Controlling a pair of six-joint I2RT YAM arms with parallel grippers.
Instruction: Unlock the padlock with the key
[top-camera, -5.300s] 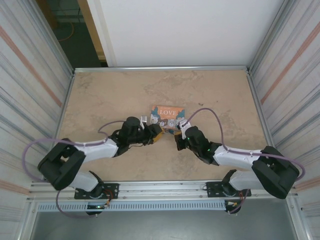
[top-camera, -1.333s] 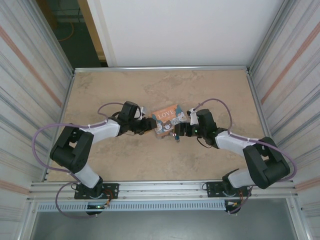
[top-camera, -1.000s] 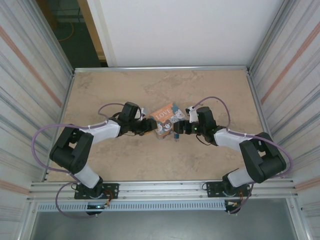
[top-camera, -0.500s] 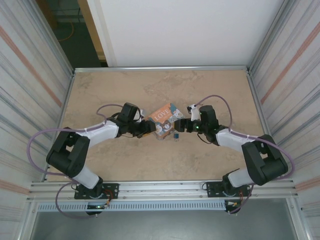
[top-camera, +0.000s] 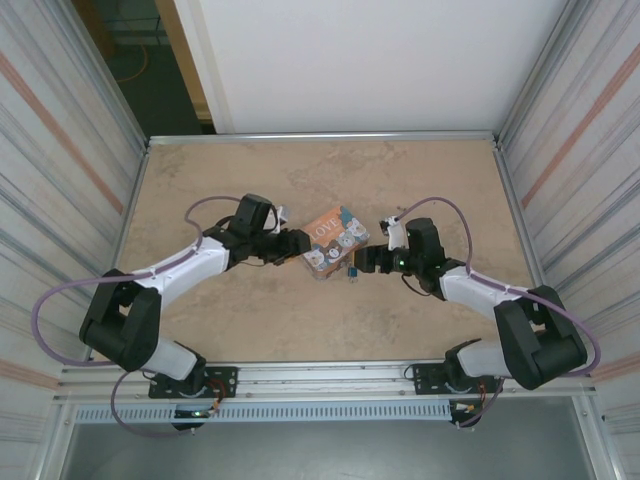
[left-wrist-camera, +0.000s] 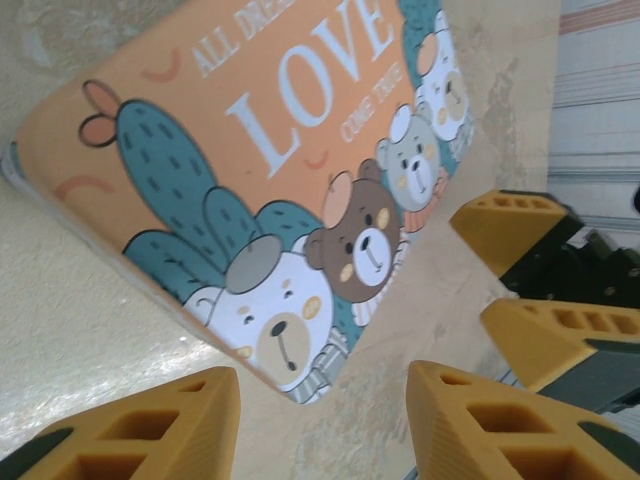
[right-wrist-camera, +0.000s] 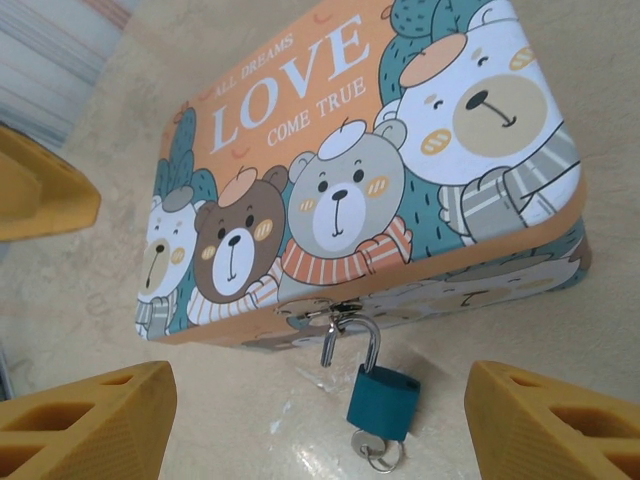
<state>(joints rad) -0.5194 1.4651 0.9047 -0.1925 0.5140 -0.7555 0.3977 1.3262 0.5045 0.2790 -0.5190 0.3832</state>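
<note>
Two grippers, both empty, now flank the tin. In the right wrist view the right gripper (right-wrist-camera: 315, 410) has backed off from the lock it was crowding a second ago. Its jaws are spread wide at the frame's lower corners and hold nothing. Low centre between them, the key (right-wrist-camera: 372, 452) seems seated in the underside of the padlock (right-wrist-camera: 383, 400). The shackle hangs open through the hasp of the tin (right-wrist-camera: 330, 170) above. Left of centre overhead, the left gripper (top-camera: 295, 243) stands half open beside the tin's corner. The key looks placed and already turned.
</note>
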